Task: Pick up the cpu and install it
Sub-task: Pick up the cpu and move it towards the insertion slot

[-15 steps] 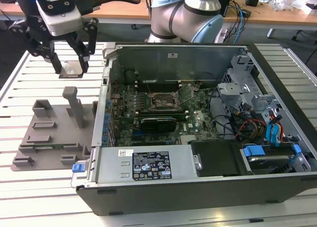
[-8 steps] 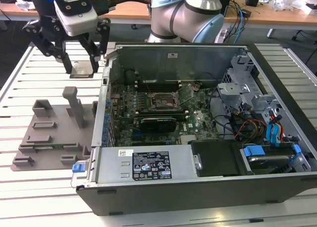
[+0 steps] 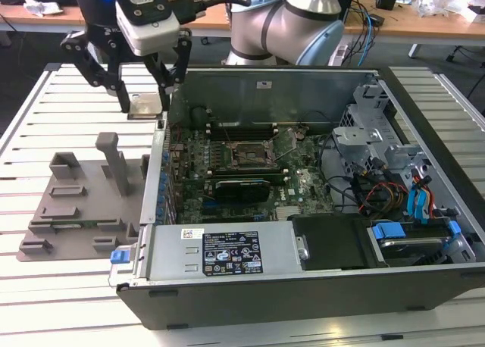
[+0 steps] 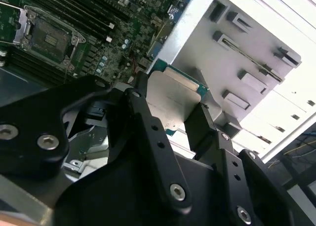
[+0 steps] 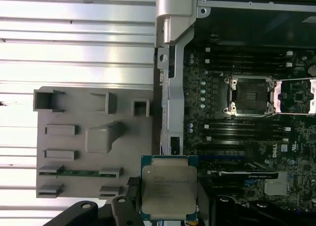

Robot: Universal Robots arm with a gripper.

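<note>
Above a white slatted table (image 3: 45,104), the black gripper (image 3: 145,101) pinches the flat silver-topped square cpu (image 3: 144,107); the black metal-framed socket (image 3: 250,156) lies to the exterior view's right.

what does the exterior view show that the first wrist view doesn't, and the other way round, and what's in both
Exterior view's extras: the robot arm itself, the metal box with a label, the drive bays with blue tabs, and desks behind.
First wrist view's extras: the cpu face-on, with its silver top and green border plain to see.
Shared: the fingers gripping the cpu in the air beside the case, the grey tray, the open socket and the slatted table.
</note>
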